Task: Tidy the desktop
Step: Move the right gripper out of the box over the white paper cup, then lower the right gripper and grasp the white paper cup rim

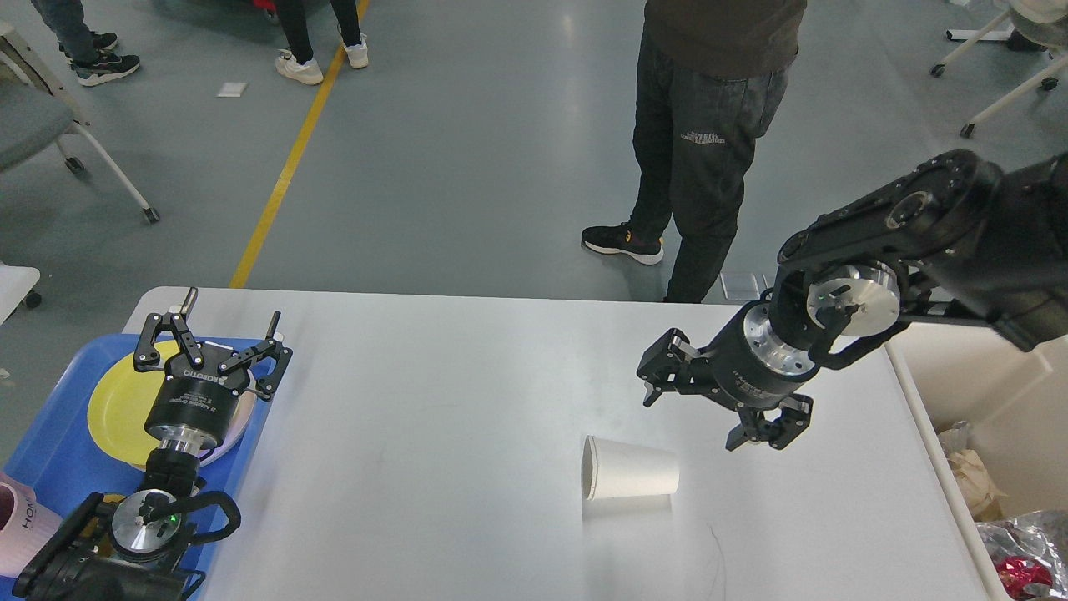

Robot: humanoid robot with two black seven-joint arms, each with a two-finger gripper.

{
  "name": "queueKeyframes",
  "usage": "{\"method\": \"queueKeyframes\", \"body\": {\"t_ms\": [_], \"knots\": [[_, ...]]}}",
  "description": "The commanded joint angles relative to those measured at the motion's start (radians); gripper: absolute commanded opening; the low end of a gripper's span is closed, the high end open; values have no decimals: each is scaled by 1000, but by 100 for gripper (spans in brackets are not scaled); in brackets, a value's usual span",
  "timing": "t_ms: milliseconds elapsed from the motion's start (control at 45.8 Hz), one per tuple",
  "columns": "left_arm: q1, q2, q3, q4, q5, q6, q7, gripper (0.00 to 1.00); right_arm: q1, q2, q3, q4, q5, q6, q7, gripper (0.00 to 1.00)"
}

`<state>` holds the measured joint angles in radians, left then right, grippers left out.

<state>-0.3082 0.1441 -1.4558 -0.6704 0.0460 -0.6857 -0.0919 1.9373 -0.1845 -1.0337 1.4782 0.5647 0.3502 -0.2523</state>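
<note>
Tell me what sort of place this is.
Probably a robotics lab or test hall, not a home. A grey sealed floor with a yellow line, wheeled chairs at the edges and a bystander beside the desktop, where a paper cup lies tipped.

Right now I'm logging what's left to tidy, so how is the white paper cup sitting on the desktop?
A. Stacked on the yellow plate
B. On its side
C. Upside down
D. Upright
B. The paper cup lies on its side on the desktop, its open mouth facing left.
</note>
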Motion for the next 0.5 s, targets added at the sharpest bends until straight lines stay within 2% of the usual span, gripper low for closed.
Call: {"method": "queueKeyframes", "body": {"t_ms": [0,197,480], "knots": [[0,0,0,0,0,0,0,97,-121,7,43,-79,193,-75,-18,100],[0,0,0,0,0,0,0,97,-345,66,158,-223,316,-126,-19,100],[0,0,0,0,0,0,0,97,-581,68,254,-435,440,-237,-18,100]]}}
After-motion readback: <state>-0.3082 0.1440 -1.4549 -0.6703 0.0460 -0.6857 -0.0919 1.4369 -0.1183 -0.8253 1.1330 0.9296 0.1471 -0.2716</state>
